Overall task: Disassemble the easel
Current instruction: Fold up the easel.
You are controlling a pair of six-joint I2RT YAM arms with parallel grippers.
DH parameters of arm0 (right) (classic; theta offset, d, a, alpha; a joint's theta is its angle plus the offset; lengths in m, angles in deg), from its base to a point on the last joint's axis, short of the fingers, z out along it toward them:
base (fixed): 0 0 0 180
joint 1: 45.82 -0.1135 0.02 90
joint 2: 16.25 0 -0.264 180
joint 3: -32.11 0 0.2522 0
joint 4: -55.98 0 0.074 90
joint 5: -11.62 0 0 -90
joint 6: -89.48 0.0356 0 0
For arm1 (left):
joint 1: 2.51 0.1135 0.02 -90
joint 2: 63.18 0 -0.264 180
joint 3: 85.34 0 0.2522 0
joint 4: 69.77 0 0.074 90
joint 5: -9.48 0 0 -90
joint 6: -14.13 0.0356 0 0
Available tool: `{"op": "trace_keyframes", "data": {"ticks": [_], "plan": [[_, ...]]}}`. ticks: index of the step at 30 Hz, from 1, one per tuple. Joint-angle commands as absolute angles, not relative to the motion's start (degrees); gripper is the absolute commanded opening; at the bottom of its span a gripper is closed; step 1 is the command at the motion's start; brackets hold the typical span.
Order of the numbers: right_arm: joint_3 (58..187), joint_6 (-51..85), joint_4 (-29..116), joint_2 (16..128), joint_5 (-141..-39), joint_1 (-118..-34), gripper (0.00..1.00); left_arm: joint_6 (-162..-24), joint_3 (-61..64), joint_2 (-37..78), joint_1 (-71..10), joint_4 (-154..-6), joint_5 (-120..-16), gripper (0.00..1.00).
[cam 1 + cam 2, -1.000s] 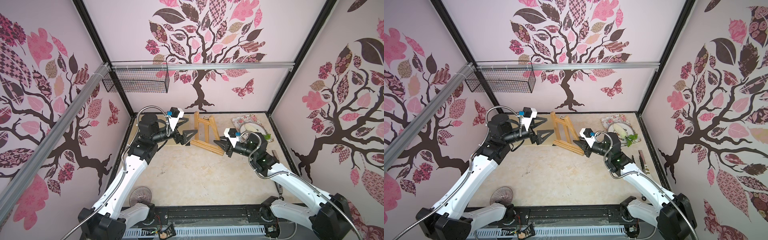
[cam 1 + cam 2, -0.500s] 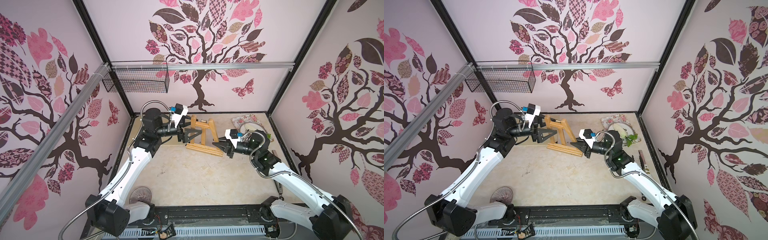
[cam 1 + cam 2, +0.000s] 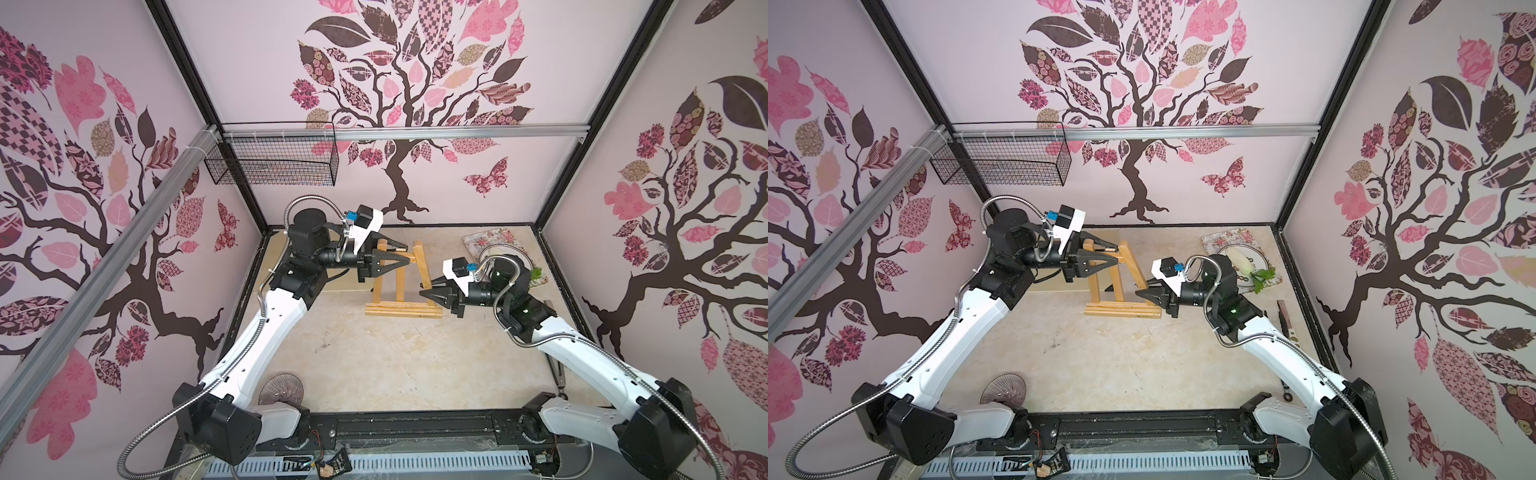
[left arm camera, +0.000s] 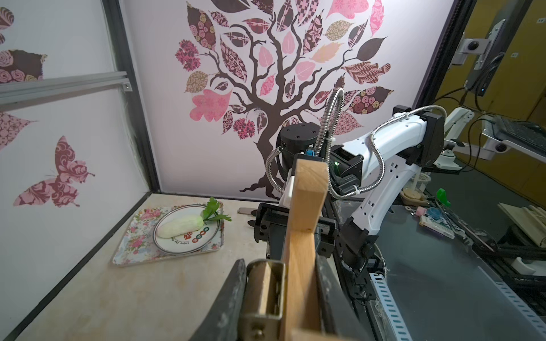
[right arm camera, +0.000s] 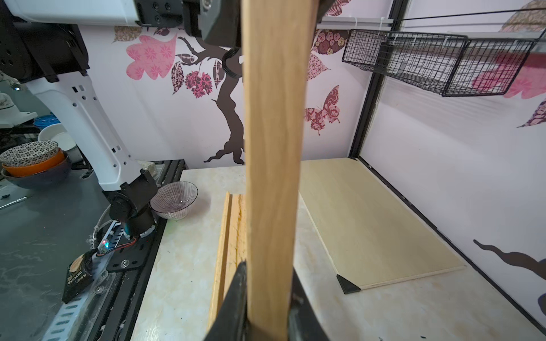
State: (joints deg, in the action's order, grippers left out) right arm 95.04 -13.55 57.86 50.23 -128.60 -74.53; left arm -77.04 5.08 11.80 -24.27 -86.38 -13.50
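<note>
Easel [image 3: 400,286] hangs whole in the air over the back of the worktop [image 3: 374,365], no piece yet off: left fingers [image 3: 390,264] pinch its top, right fingers [image 3: 438,293] pinch a side leg low down.

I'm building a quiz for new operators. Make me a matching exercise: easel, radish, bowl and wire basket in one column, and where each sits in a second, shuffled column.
Things:
1. easel
2. radish
3. bowl
4. basket

Places:
A. hangs from a rail
B. gripped by left claw and right claw
C. on a plate
D. by the left arm, at its base

Pairs: 1-B, 2-C, 3-D, 4-A
</note>
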Motion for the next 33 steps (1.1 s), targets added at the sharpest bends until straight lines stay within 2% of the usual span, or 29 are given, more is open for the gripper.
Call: {"op": "trace_keyframes", "data": {"ticks": [1,3,6,8,12,18,21,27,33], "plan": [[97.7,-16.2,63.1,50.9,-124.6,-74.0,0.00,-77.1,6.8,11.2,-24.7,-93.7,-15.3,0.00],[97.4,-16.0,63.3,51.1,-123.0,-74.0,0.01,-76.6,6.6,11.1,-24.7,-94.6,-16.2,0.00],[95.9,-14.7,65.4,50.8,-119.5,-74.0,0.28,-77.2,6.1,11.1,-24.7,-94.5,-18.5,0.00],[94.6,-14.2,66.8,50.2,-117.5,-74.0,0.38,-78.0,5.8,11.4,-24.7,-94.4,-19.9,0.00],[92.7,-13.4,67.0,48.6,-114.6,-73.9,0.55,-82.2,5.1,12.8,-24.7,-92.6,-22.3,0.00],[88.2,-11.7,66.9,43.5,-110.0,-74.0,0.72,-86.8,4.5,17.1,-24.1,-92.4,-25.1,0.00],[85.7,-11.3,65.8,40.3,-107.6,-73.9,0.77,-88.9,4.6,19.8,-23.3,-92.2,-25.5,0.00],[83.5,-7.8,61.8,35.9,-100.4,-73.7,0.79,-90.8,5.9,26.5,-22.8,-93.6,-27.3,0.00],[88.4,-3.6,53.5,39.4,-93.1,-73.3,0.79,-92.5,9.7,35.6,-22.6,-94.0,-26.6,0.00]]}}
